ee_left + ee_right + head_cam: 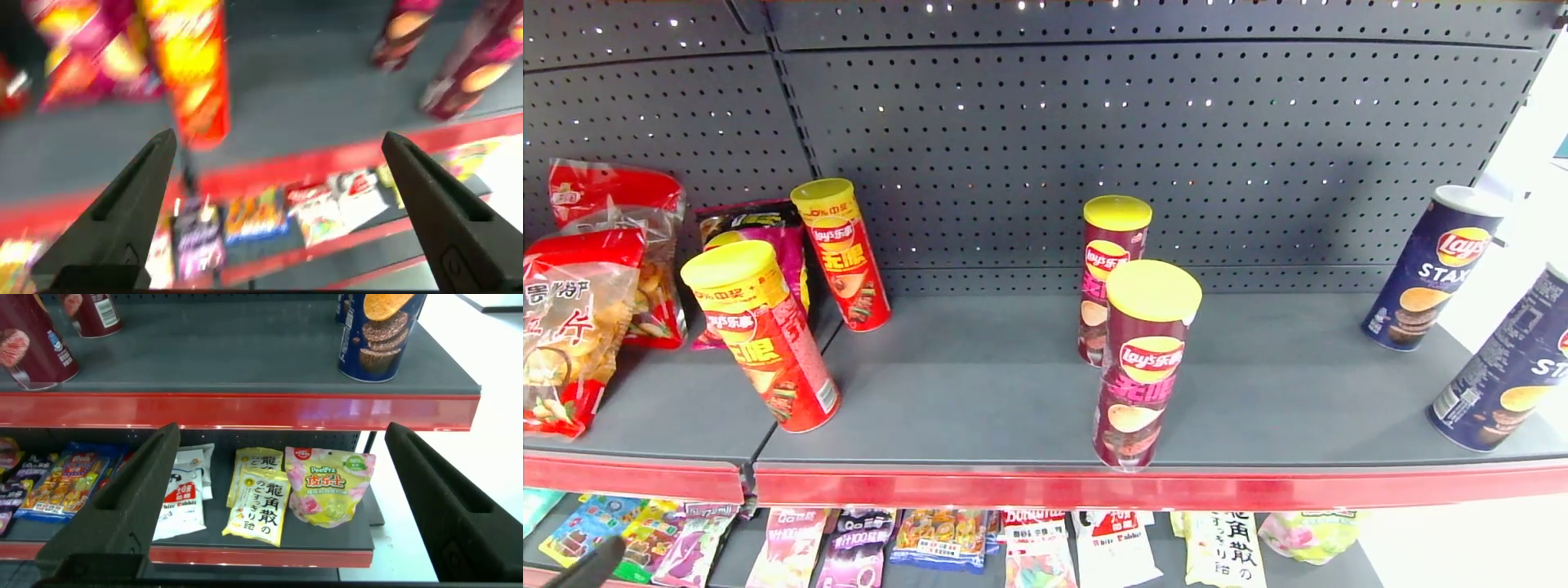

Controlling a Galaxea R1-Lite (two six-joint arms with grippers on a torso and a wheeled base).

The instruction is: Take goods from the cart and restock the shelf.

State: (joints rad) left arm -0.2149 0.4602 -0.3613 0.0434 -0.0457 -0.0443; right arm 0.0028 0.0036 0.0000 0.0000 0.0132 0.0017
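Note:
On the grey shelf (980, 392) stand two red chip cans (760, 335) (841, 253) at the left, two maroon cans (1143, 363) (1111, 273) in the middle and two blue cans (1429, 269) (1503, 367) at the right. My left gripper (278, 212) is open and holds nothing; it hangs in front of the shelf's red edge (327, 159), below a red can (192, 69). My right gripper (282, 498) is also open with nothing in it, low before the shelf's right part, with a blue can (380, 335) above it.
Snack bags (580, 310) lean at the shelf's far left. The lower shelf holds a row of flat snack packets (1037, 547) (261, 498). A perforated back panel (1176, 147) closes the shelf behind. Bare shelf lies between the can groups.

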